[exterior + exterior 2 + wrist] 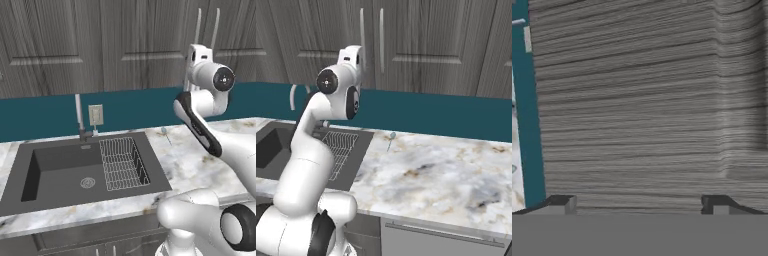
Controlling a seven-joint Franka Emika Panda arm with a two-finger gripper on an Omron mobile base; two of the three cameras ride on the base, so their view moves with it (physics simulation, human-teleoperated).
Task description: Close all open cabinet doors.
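Observation:
The cabinet doors (145,45) are tall grey wood-grain panels above the counter, and those in view look flush with one another. Two vertical silver bar handles (362,40) stand side by side where two doors meet. The arm is raised and its hand (352,56) points at the door just left of those handles. In the hand view the door's recessed panel (637,100) is very close, rolled on its side. My gripper (639,204) is open, its fingertips (562,203) wide apart with nothing between them.
A dark sink (25,150) with a wire rack (122,162) and a faucet (79,115) lies below to the left. A wall outlet (95,114) sits on the teal backsplash (431,112). The marble counter (446,170) stretches right, with a drawer front (441,235) beneath.

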